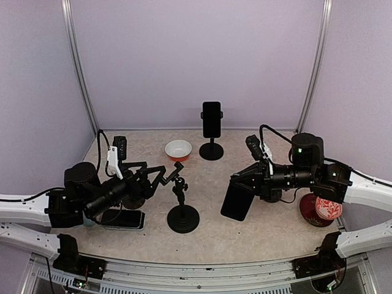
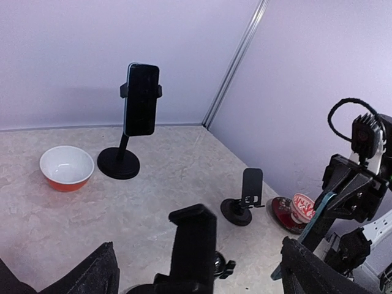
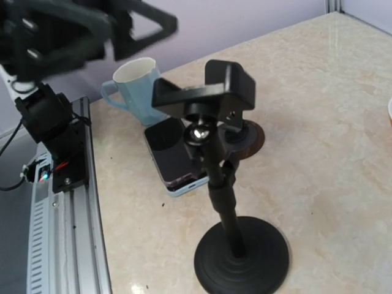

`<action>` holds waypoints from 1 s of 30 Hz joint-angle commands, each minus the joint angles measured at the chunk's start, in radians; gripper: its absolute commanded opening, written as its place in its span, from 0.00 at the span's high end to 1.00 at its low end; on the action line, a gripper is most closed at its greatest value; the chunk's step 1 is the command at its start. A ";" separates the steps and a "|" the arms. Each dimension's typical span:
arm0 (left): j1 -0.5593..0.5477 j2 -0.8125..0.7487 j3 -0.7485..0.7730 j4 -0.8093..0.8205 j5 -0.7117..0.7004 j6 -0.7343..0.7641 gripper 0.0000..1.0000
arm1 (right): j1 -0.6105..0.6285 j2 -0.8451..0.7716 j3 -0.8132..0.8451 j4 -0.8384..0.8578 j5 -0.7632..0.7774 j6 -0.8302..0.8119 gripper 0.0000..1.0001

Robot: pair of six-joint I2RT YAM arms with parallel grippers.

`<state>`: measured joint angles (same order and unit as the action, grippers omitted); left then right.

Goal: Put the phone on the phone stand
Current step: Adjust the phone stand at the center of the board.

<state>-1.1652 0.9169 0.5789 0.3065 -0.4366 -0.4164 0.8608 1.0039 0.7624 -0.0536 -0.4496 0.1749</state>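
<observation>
The bench (image 1: 263,229) is a pale, mottled stone-look surface. It is boxed in by lilac walls (image 1: 196,55), with metal rails (image 1: 76,67) running up the corners.

From above I see the right gripper (image 1: 242,182) clamped on the phone (image 1: 237,201). The phone hangs dark and tilted well above the bench, to the right of the phone stand (image 1: 182,211) and apart from it. The left gripper (image 1: 166,176) has its jaws spread wide, close to the stand's clamp head. At the back, a rear stand (image 1: 212,149) carries a mounted phone (image 1: 211,119) upright, with an orange bowl (image 1: 178,149) to its left. A second phone (image 1: 123,218) lies flat beneath the left arm.

The left wrist camera shows what the overhead barely does: a small stand (image 2: 245,197) beyond the right arm, near a red saucer and cup (image 2: 294,208). The right wrist camera adds a pale blue mug (image 3: 136,92) just beyond the second phone. It also shows a brown round object (image 3: 252,139) behind the phone stand's post, and I cannot tell what that is.
</observation>
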 commanded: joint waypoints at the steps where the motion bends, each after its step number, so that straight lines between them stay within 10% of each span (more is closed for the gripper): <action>1: 0.081 -0.013 -0.089 0.045 0.164 -0.033 0.12 | -0.007 0.011 0.032 0.081 -0.019 0.013 1.00; 30: 0.030 0.100 0.012 -0.217 -0.153 -0.125 0.16 | -0.007 -0.004 0.012 0.084 -0.012 0.025 1.00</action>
<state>-1.1694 1.0203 0.5640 0.1242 -0.5323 -0.5217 0.8608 1.0229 0.7624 -0.0311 -0.4526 0.1829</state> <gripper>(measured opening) 0.842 0.088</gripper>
